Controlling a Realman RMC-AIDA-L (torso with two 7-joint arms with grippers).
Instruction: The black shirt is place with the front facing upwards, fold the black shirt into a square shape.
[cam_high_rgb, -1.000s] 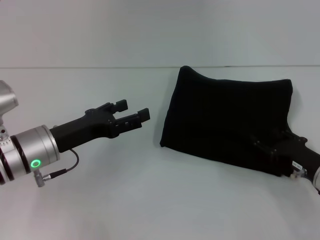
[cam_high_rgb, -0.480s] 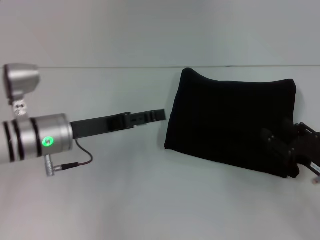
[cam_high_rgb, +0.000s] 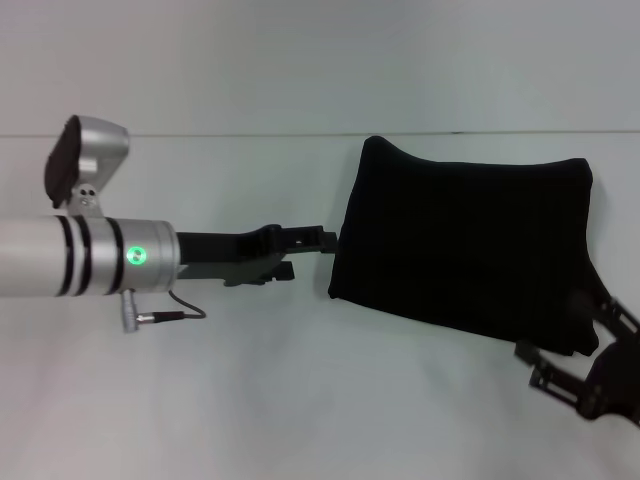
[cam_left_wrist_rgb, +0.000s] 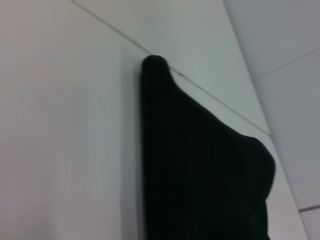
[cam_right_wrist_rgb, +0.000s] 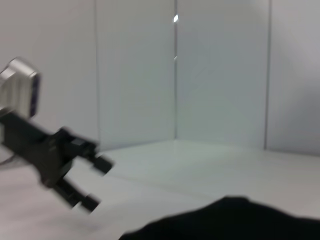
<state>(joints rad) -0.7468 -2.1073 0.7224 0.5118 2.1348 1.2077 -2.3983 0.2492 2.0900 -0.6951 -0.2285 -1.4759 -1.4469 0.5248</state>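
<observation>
The black shirt (cam_high_rgb: 460, 240) lies folded into a rough rectangle on the right of the white table, with plain black cloth facing up. My left gripper (cam_high_rgb: 307, 256) reaches in from the left. It is open, and its upper fingertip almost touches the shirt's left edge. In the right wrist view the same left gripper (cam_right_wrist_rgb: 97, 182) shows its fingers spread apart, beyond the shirt (cam_right_wrist_rgb: 230, 220). The left wrist view looks along the shirt (cam_left_wrist_rgb: 200, 165) from its left edge. My right gripper (cam_high_rgb: 556, 324) is open at the shirt's near right corner and holds nothing.
The white table (cam_high_rgb: 300, 400) stretches to the left of the shirt and in front of it. A white back wall (cam_high_rgb: 300, 60) rises behind the table's far edge.
My left arm has moved right and rolled, bringing its gripper up to the shirt's left edge. My right gripper has come off the shirt's near right corner and pulled back towards me.
</observation>
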